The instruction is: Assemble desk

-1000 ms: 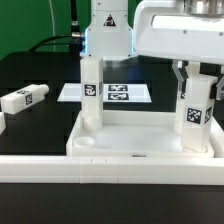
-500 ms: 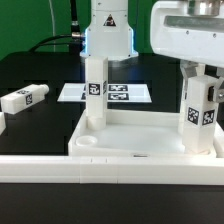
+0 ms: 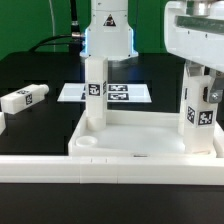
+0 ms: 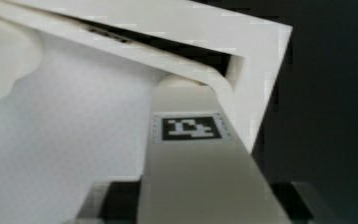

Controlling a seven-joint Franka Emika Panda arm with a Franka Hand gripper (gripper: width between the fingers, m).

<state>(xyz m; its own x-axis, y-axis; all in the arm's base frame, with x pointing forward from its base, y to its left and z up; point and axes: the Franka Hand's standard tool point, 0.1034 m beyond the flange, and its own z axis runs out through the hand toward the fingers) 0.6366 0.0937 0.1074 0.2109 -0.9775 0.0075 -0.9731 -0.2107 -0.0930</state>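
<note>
Three legs stand upright in the desk top (image 3: 130, 150), lower middle of the exterior frame: left leg (image 3: 93, 100) near its back left corner, right leg (image 3: 198, 115) at its right end with another just behind it, with bare tray floor between them. A loose leg (image 3: 22, 98) lies on the black bench (image 3: 40, 130) at far left, and the marker board (image 3: 118, 93) sits behind. The pincer (image 3: 198, 82) is clamped on the right leg's top.

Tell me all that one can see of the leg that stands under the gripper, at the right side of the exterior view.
This leg is a white bar with a square section. It looks like plastic and has a black-and-white square tag on its face. It stands upright, and its lower end sits in a corner of the desk top at the exterior view's right. The gripper holds its upper end, with one finger on each side.
</note>
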